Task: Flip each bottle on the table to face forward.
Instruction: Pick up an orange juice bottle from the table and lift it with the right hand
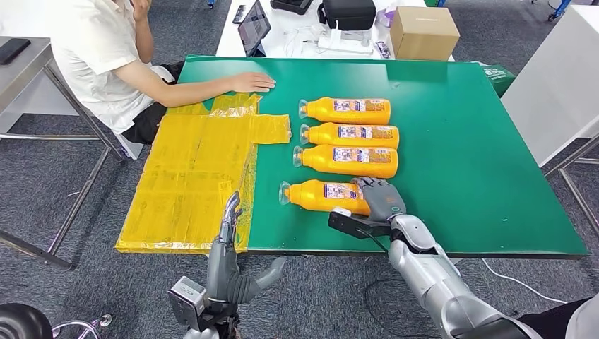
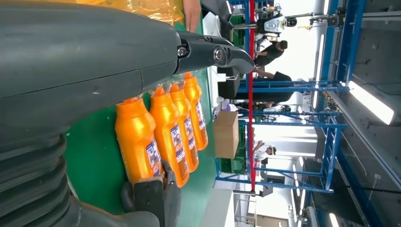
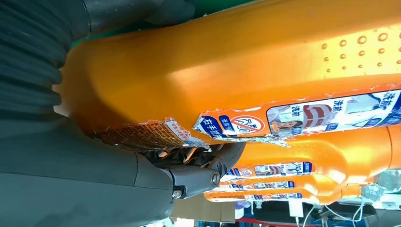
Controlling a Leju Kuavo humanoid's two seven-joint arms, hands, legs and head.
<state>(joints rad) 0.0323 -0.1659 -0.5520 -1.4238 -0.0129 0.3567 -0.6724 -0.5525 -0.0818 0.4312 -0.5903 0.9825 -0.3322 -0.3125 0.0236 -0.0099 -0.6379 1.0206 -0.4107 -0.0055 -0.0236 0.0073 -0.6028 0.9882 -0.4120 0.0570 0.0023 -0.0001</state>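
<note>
Several orange bottles lie on their sides in a row on the green table [image 1: 480, 155], caps pointing left, labels showing on top. My right hand [image 1: 380, 198] grips the base end of the nearest bottle [image 1: 321, 195]; in the right wrist view its thumb and fingers [image 3: 198, 175] wrap that bottle [image 3: 236, 61] by its torn label. The other bottles [image 1: 350, 159] [image 1: 353, 134] [image 1: 350, 110] lie beyond it, untouched. My left hand [image 1: 229, 261] is raised above the table's front edge, fingers straight and spread, holding nothing. In the left wrist view that hand [image 2: 85, 61] partly covers the bottle row [image 2: 161, 137].
Yellow sheets [image 1: 191, 176] cover the table's left part and hang past its edge. A seated person rests a hand [image 1: 251, 82] on the far left of the table. A cardboard box [image 1: 424, 32] and a tablet [image 1: 254, 27] sit on a white table behind.
</note>
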